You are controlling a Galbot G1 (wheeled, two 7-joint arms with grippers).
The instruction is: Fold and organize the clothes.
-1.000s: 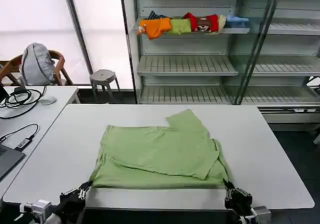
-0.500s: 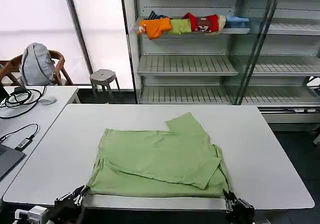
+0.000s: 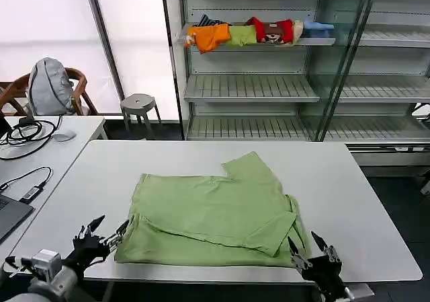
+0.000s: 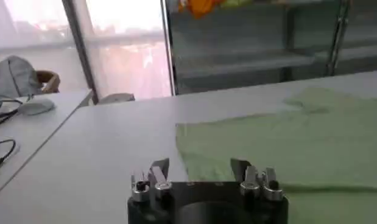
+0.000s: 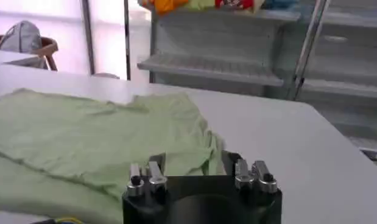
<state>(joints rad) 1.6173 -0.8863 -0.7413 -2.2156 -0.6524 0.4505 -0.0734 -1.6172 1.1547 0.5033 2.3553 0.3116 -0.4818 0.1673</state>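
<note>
The left gripper [image 3: 105, 229] hovers at the near left corner of the shirt [image 3: 215, 211], its jaws spread wide and holding nothing; one fingertip sits right by the cloth's edge, though whether it touches is hard to tell. The right gripper [image 3: 312, 249] hangs at the near right corner, jaws likewise spread apart and empty, just beside the hem. In the left wrist view the fingers [image 4: 159, 167] stand apart with the shirt [image 4: 285, 134] lying beyond them, and in the right wrist view the fingers [image 5: 156, 164] are parted with the shirt [image 5: 91, 134] spread ahead.

The shirt lies folded on the table [image 3: 363, 201], near its front edge, one sleeve poking toward the far side. Its collar and chest are turned under or hidden. Both arms are cut off by the lower border of the head view. Bunched garments [image 3: 248, 33] sit on a shelf behind
</note>
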